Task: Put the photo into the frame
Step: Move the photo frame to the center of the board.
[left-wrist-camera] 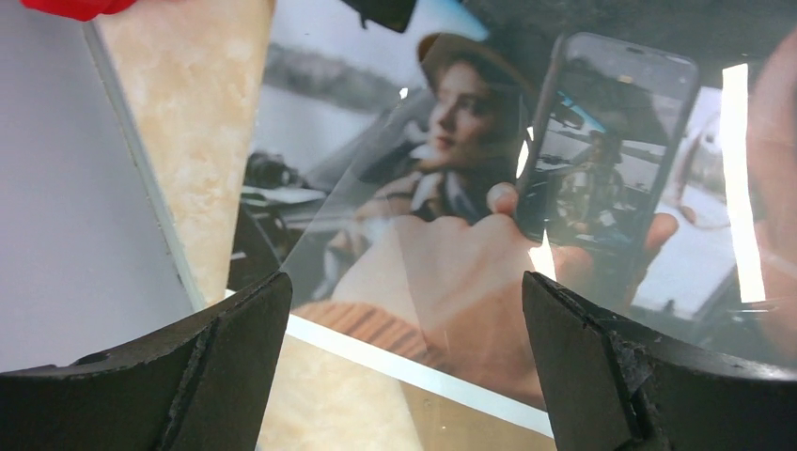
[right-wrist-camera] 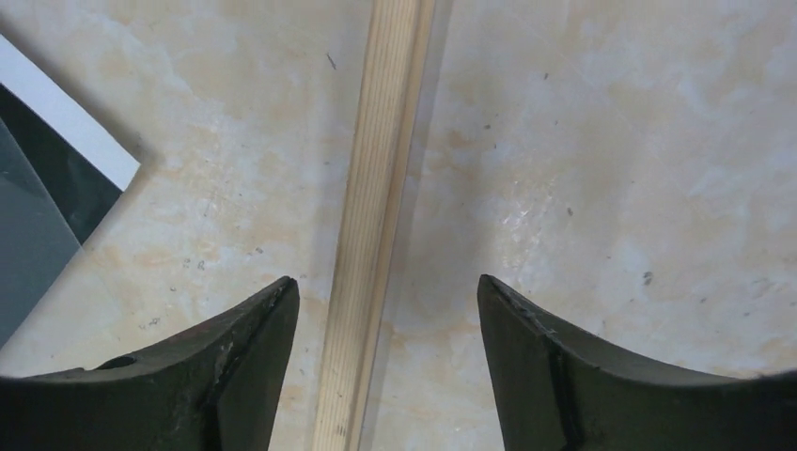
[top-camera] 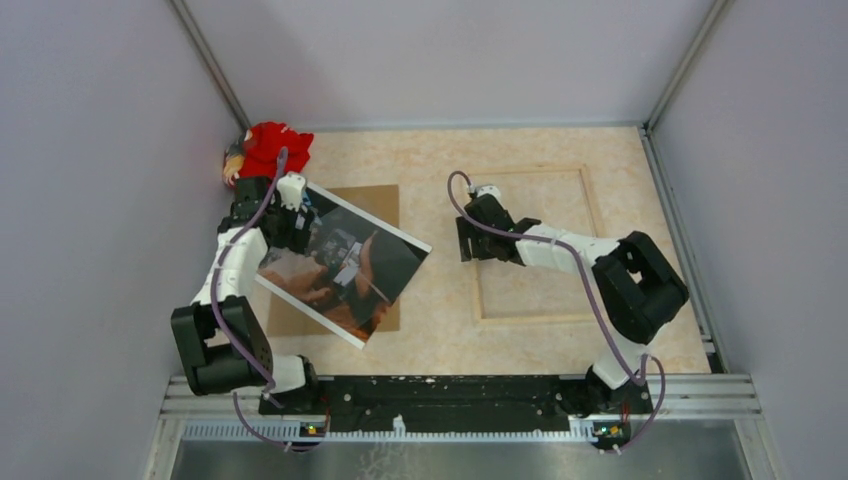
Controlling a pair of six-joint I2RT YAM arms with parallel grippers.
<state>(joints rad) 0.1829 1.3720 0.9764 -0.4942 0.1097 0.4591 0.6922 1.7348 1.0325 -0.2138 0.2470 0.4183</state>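
1. Beige marbled tabletop (top-camera: 440, 345), walled in pale grey, is seen from above. The job is judged to be at an early stage: the photo is not yet lifted, and carrying, aligning and seating it are all left to do.
2. Nearest the arm bases, the large glossy rectangular photo (top-camera: 370, 270), dark-toned with a thin white border, is found on the left side. It lies face up and skewed, partly over a plain brown backing board (top-camera: 375, 200), with its right corner near the frame but outside it.
3. Over the photo's far left part the left gripper (left-wrist-camera: 404, 282) is held. Its fingers are spread wide, only the print shows between them, and nothing is pinched.
4. To the right, the thin rectangular light-wood frame (top-camera: 540, 318) lies flat, and bare tabletop shows through its opening. Its left rail is straddled by the right gripper (right-wrist-camera: 385, 282). The fingers are parted, with a gap visible on each side of the rail, so no grip is judged to be made.
5. Farthest back, in the left corner, a red cloth-like object (top-camera: 275, 145) is seen just beyond the photo.
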